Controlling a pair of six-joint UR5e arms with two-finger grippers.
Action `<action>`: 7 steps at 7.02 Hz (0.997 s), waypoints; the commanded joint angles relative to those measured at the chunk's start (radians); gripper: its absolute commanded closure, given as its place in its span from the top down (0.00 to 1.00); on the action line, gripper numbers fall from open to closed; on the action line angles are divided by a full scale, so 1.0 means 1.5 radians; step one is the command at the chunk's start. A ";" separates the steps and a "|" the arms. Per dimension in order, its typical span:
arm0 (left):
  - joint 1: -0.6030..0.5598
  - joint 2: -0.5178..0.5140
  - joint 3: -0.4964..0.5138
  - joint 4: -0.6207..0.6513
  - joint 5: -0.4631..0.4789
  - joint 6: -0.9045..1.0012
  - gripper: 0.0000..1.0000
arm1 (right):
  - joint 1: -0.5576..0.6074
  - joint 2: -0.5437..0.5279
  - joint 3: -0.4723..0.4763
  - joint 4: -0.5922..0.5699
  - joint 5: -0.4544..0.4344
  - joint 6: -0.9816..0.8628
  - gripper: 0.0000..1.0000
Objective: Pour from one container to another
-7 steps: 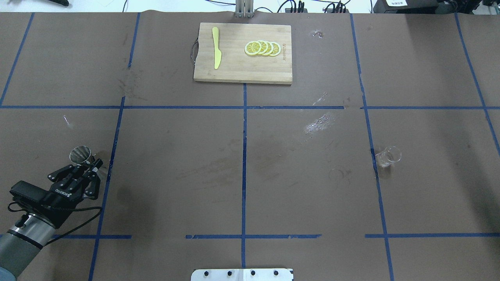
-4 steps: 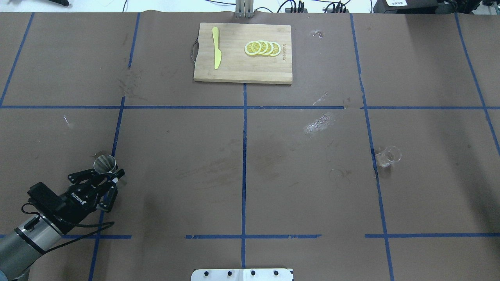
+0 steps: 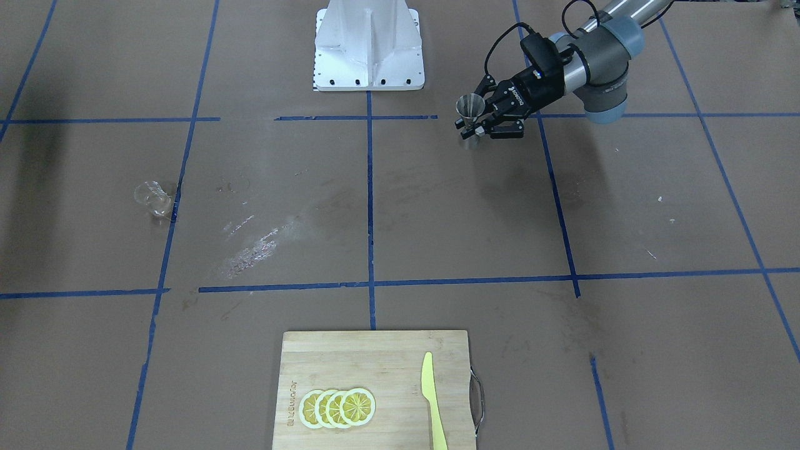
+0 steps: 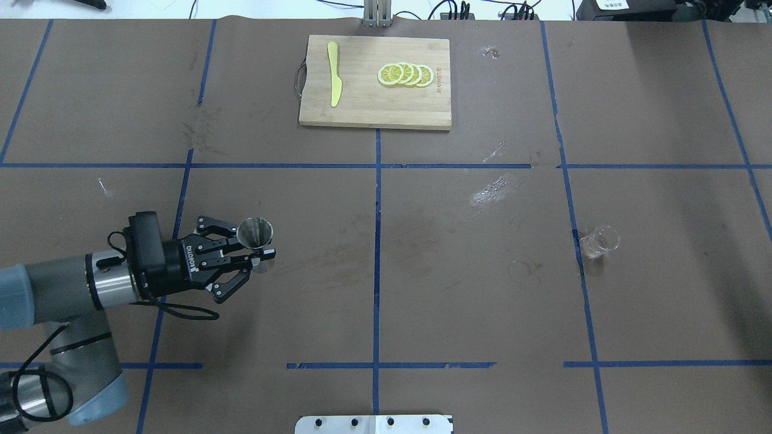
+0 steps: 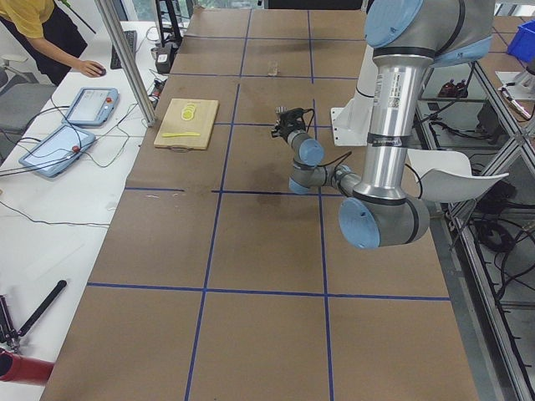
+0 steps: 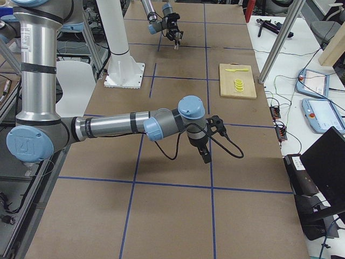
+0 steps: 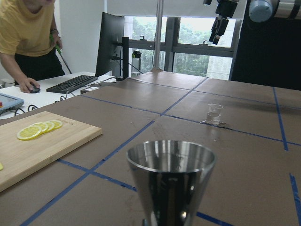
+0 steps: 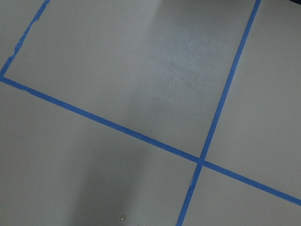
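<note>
A silver hourglass jigger (image 4: 255, 232) stands upright between the fingers of my left gripper (image 4: 260, 245), which is shut on its waist, left of the table's middle. The front view shows the same jigger (image 3: 469, 107) in that gripper (image 3: 473, 126), and its upper cup shows at the lower middle of the left wrist view (image 7: 170, 162). The clear glass cup (image 4: 599, 241) stands alone on the right side, beside a blue tape line; it also shows in the front view (image 3: 153, 197) and, small, in the left wrist view (image 7: 214, 113). My right gripper (image 6: 205, 155) hangs above the table in the right side view; it is open.
A wooden cutting board (image 4: 362, 111) at the far middle carries lemon slices (image 4: 405, 74) and a yellow knife (image 4: 333, 73). A shiny wet streak (image 4: 494, 189) lies between the board and the cup. The robot's base plate (image 4: 374, 424) sits at the near edge.
My left gripper has carried the jigger to the right, toward the table's middle, and the wrist has turned so the fingers point right. The glass cup has not moved.
</note>
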 commanded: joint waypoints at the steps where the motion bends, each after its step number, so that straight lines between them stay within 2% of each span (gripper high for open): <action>1: -0.055 -0.132 0.090 0.051 -0.098 0.056 0.00 | 0.000 0.003 -0.001 0.000 -0.001 0.000 0.99; 2: -0.055 -0.191 0.144 0.051 -0.099 0.056 0.00 | 0.000 0.002 0.001 0.000 -0.001 0.015 0.99; 4: -0.054 -0.255 0.193 0.050 -0.101 0.054 0.00 | -0.001 0.003 0.004 0.001 0.000 0.033 0.99; 7: -0.033 -0.285 0.219 0.034 -0.097 0.056 0.00 | -0.002 0.002 0.020 0.002 0.007 0.081 0.99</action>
